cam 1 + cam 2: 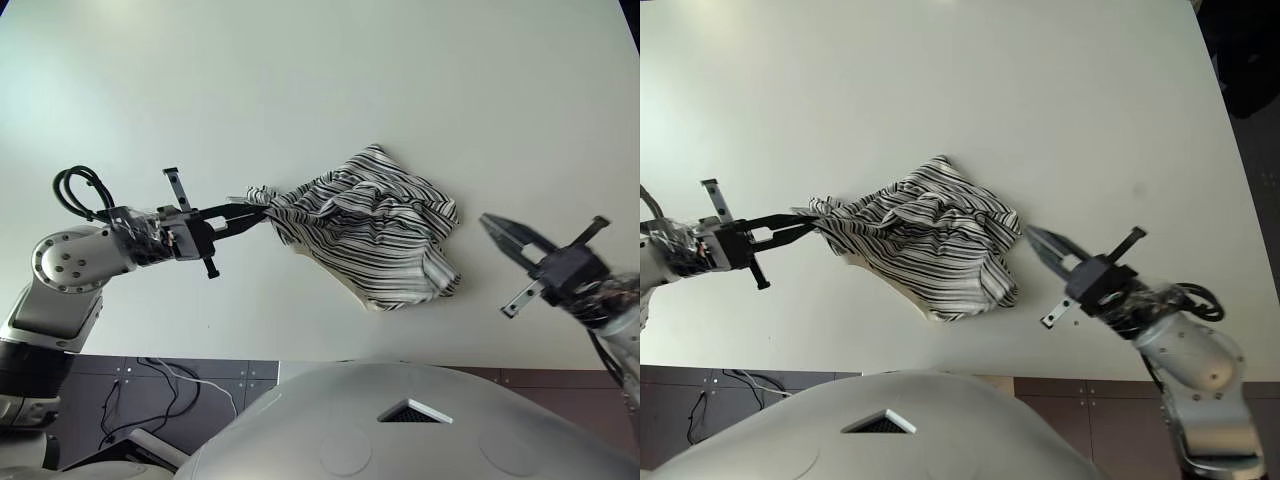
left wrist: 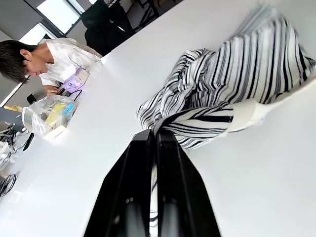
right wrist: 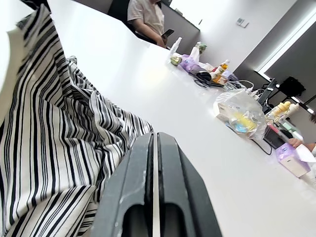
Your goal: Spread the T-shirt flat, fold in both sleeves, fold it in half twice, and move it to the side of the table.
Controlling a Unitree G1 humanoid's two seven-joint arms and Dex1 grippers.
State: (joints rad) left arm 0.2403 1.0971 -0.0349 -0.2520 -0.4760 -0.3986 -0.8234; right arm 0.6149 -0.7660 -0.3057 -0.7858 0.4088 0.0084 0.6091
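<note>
The T-shirt (image 1: 372, 232), black and white striped, is lying crumpled in a loose heap on the white counter (image 1: 300, 80). It is not spread flat. Its folds are bunching up, and a pale inner side is showing at the heap's near edge. From the heap's left side a narrow twisted part of the cloth is stretching out, and the left end effector (image 1: 255, 212) is gripping the end of this part. Its two black fingers are pressing together with the striped fabric pinched between them, as the left wrist view is showing clearly. The stretched part is looking slightly raised off the counter, though I cannot tell this for sure.

The right end effector (image 1: 1032, 234) is hanging just beside the T-shirt's right edge, with its tip pointing toward the cloth but staying apart from it. Its fingers are resting fully closed on each other, with only a thin line between them, and they are holding nothing. The tip is not touching the counter.

Far beyond the T-shirt, toward the counter's distant end, a clear plastic bag (image 3: 240, 111) with small coloured things inside is sitting on the surface. Some small bottles (image 3: 199, 48) are standing near it — all well apart from the T-shirt.
</note>
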